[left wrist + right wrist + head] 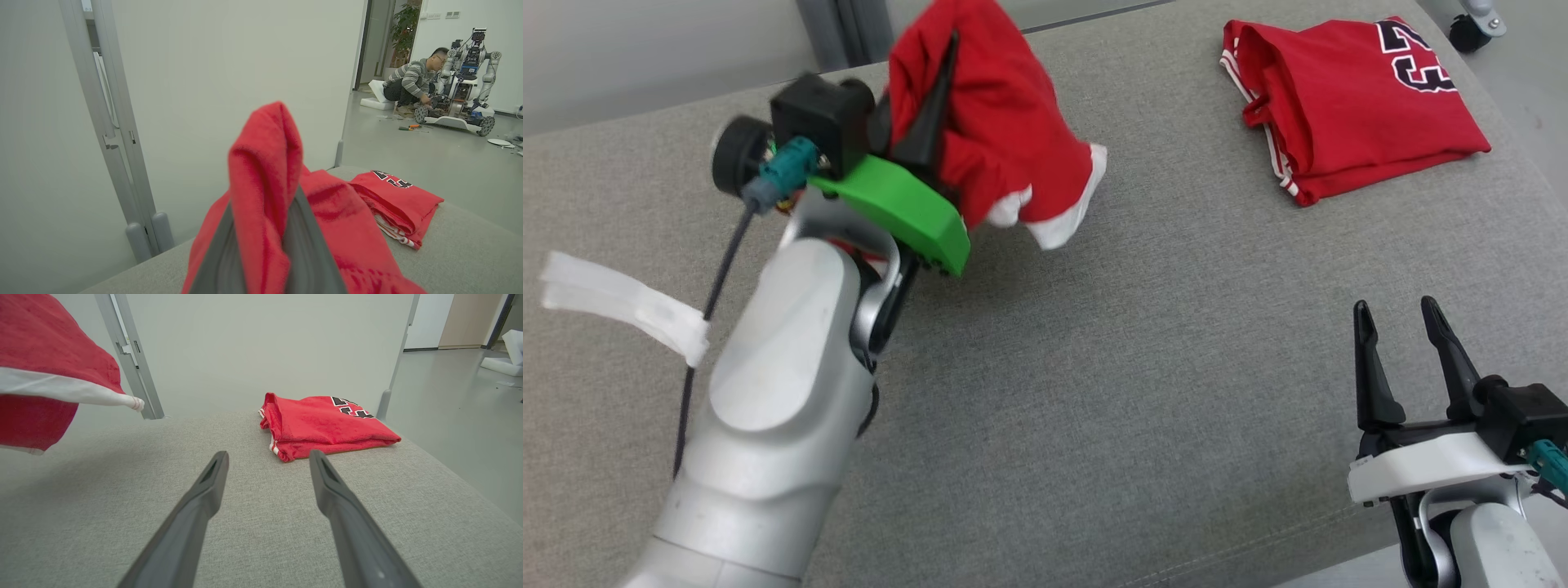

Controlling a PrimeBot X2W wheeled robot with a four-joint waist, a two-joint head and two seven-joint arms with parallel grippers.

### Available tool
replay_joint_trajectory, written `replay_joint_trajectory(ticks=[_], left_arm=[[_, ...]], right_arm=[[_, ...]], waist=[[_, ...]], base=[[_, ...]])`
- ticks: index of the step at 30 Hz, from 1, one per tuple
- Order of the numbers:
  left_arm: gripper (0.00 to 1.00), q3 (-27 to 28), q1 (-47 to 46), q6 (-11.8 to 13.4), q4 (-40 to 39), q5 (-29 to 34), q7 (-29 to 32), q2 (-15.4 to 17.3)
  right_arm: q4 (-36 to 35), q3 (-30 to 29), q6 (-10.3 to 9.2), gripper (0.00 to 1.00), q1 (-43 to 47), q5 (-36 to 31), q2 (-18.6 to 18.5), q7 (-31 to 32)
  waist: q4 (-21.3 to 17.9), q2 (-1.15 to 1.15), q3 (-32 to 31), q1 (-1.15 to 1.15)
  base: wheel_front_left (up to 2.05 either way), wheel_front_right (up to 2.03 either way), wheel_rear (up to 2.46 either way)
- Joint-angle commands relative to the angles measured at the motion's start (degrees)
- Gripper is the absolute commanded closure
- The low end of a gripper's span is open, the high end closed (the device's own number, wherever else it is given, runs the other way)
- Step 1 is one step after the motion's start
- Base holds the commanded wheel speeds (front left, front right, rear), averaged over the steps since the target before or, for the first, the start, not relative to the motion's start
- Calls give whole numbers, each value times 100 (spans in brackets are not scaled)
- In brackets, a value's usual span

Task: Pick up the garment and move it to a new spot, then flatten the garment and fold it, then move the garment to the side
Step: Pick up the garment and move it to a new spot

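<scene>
Left fingers (931, 106) tight around hanging red garment (1013, 122)

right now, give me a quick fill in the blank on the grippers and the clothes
The left gripper is shut on a ____ garment with white trim.
The right gripper is empty and ____ above the grey surface.
The folded jersey lies on the robot's ____ side.
Missing: red; open; right.

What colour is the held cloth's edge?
White trim on red; right wrist view shows it best.
</scene>
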Motion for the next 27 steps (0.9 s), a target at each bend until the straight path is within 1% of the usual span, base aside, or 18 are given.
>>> replay_joint_trajectory(ticks=[1,5,8,9,10,11,12,15,19,23,27], left_arm=[[100,-54,239,39,115,-58,-97,-27],[100,-356,801,93,529,-156,-313,-158],[100,-566,1106,102,845,-275,-447,-190],[98,-649,1172,105,944,-280,-497,-199],[63,-750,1196,116,1015,-240,-550,-207],[12,-808,1194,131,1049,-226,-595,-214],[0,-842,1189,146,1085,-277,-655,-215],[0,-889,1061,202,1042,-352,-804,-217],[0,-783,986,336,865,-341,-903,-214],[0,-520,1064,434,571,-259,-922,-152],[0,-158,1375,521,158,-116,-921,36]], right_arm=[[18,1,-11,0,-41,31,28,-17],[61,52,-11,0,-66,33,49,-17],[99,102,-11,0,-79,36,58,-17],[110,120,-11,0,-81,36,59,-18],[121,136,-11,0,-84,41,51,-17],[129,147,-11,0,-84,41,41,-18],[141,144,-11,0,-77,41,24,-18],[156,138,-11,0,-45,51,3,-17],[147,133,-11,0,28,43,-4,-17],[138,165,-11,0,79,8,-12,-17],[128,199,-11,0,100,-7,-33,-17]], waist=[[-12,0,24,0],[17,0,48,0],[55,0,51,0],[76,0,45,0],[101,0,34,0],[121,0,23,0],[157,0,-6,0],[254,0,-112,0],[423,0,-296,0],[617,0,-463,0],[796,0,-618,0]], base=[[0,0,0],[0,0,0],[0,0,0],[0,0,0],[0,0,0],[0,0,0],[0,0,0],[0,0,0],[0,0,0],[0,0,0],[0,0,0]])
